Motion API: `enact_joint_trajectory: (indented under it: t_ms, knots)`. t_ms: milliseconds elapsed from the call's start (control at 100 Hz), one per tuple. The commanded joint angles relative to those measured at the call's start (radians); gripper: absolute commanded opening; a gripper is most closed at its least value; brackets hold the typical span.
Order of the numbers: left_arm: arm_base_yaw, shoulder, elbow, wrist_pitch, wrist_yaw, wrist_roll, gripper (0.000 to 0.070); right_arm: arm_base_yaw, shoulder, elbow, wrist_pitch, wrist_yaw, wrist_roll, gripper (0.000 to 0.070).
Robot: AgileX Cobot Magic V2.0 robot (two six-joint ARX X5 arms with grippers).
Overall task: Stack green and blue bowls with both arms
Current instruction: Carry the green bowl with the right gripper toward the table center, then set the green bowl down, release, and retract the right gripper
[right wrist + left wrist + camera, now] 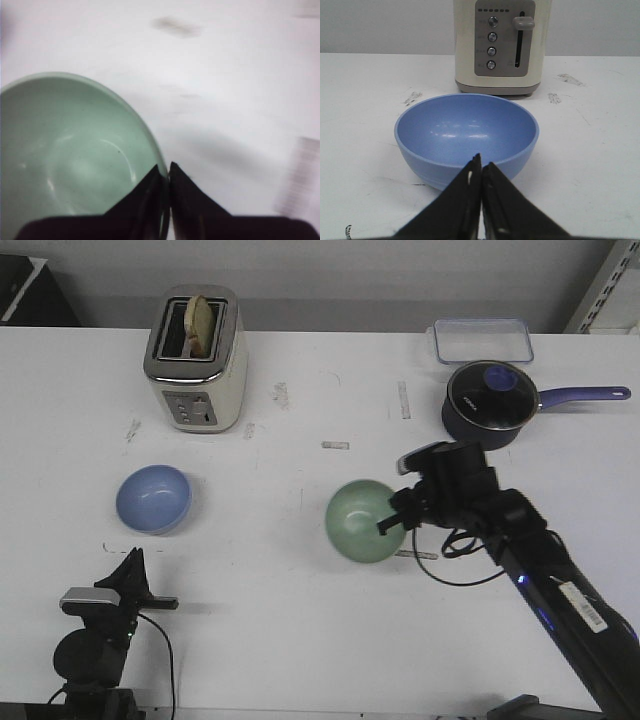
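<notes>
Now the right arm's fingers (165, 172) pinched the green bowl's (365, 521) rim at three o'clock, carrying it above the table. At nine o'clock the blue bowl (153, 498) waited on the worktop (300, 620), left fingers (481, 167) pressed together just beside it.

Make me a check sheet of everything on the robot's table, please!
Surface: white table, scuffed, with bits of tape.
Job's things: blue bowl upright on the left, apart from the green bowl at the middle; not stacked.
Clutter: toaster with bread in a slot; lidded saucepan; clear container behind it.
Grippers: right gripper, jaws shut on the green bowl's rim; left gripper, jaws shut, holding nothing, just short of the blue bowl.
Cables: black cable looping from the right arm; another beside the left arm.
Surroundings: grey wall behind the table; little else shows.
</notes>
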Motion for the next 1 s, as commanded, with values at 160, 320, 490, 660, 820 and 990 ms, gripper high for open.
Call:
enact_joint_trajectory:
  t_ms: [160,320,490,660,820,990]
  knots:
    - [0.002,-0.001,-0.021,0.011,0.004,0.002,0.0002,0.223,0.129,0.012,0.011,0.051,0.021,0.0]
    - [0.002,-0.001,-0.021,0.011,0.004,0.002,0.0002,0.279,0.203,0.012,0.013,0.114,0.016,0.0]
    - [0.002,-0.001,-0.021,0.011,0.004,0.002,0.0002,0.285,0.251,0.012,0.019,0.111,0.016,0.0]
    - [0.002,-0.001,-0.021,0.011,0.004,0.002,0.0002,0.284,0.255,0.012,0.024,0.11,0.017,0.0015]
    - [0.002,-0.001,-0.021,0.011,0.004,0.002,0.0002,0.284,0.254,0.013,0.005,0.098,0.017,0.0303]
    - [0.002,-0.001,-0.021,0.011,0.004,0.002,0.0002,0.282,0.233,0.023,-0.003,0.099,0.014,0.0434]
